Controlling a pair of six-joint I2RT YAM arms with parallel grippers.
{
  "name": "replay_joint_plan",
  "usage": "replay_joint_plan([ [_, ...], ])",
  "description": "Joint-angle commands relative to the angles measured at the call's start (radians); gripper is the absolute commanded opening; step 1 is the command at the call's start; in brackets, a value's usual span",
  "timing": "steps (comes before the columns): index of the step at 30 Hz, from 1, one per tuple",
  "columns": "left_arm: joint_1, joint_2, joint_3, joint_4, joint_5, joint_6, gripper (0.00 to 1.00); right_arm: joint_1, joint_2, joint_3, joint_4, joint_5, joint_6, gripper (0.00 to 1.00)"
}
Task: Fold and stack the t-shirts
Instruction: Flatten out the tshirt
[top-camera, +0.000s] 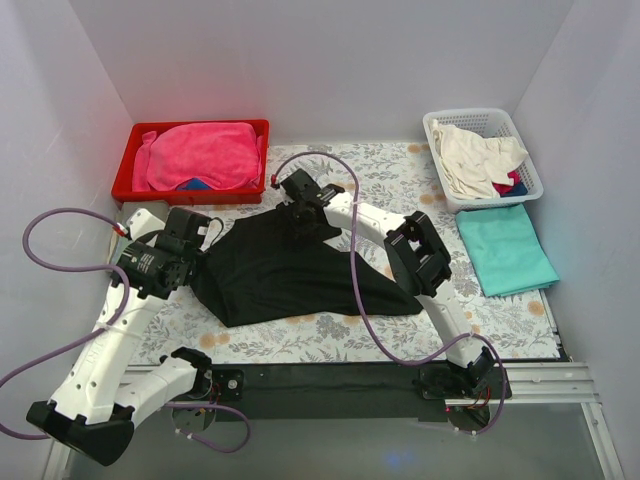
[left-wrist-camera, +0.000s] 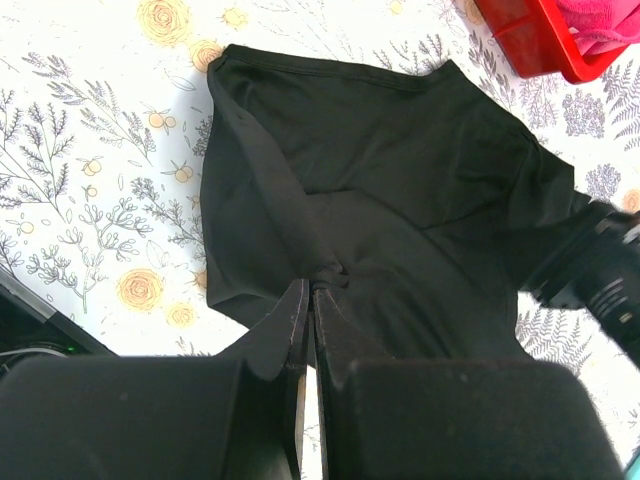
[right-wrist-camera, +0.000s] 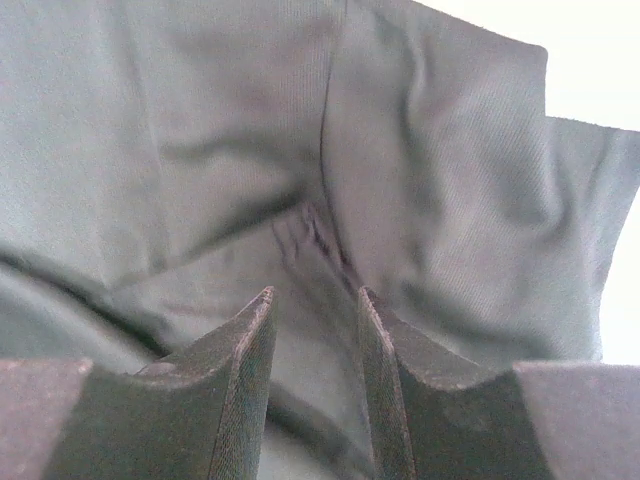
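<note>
The left gripper is clamped shut on a pinch of the black t-shirt at its near-left edge. The right gripper stands part open over the shirt's far edge, with nothing clearly caught between its jaws. The shirt lies rumpled and half-spread in the middle of the floral worktop. It is not yet folded square, so its fold and the stacking remain. The teal t-shirt lies folded flat to the right. Behind it, a white basket holds crumpled cream clothes, perhaps more work. Both arms hide the shirt's collar and left edge from above, and the right wrist view is too close to place.
</note>
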Motion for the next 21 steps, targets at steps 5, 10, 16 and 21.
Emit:
replay_joint_plan([
  [5,0.001,-0.03,0.013,-0.015,0.009,0.02,0.0,0.012,0.003,0.104,0.044,0.029,-0.022,0.45],
  [10,0.001,-0.034,0.018,-0.017,0.004,0.028,0.0,0.012,0.04,0.101,0.037,0.023,-0.015,0.45],
  [16,0.001,-0.044,0.015,-0.026,0.004,0.022,0.0,0.027,0.071,0.067,0.045,0.009,0.008,0.45],
  [21,0.002,-0.045,0.016,-0.032,0.001,0.017,0.0,0.033,0.089,0.064,0.044,0.01,0.013,0.41],
])
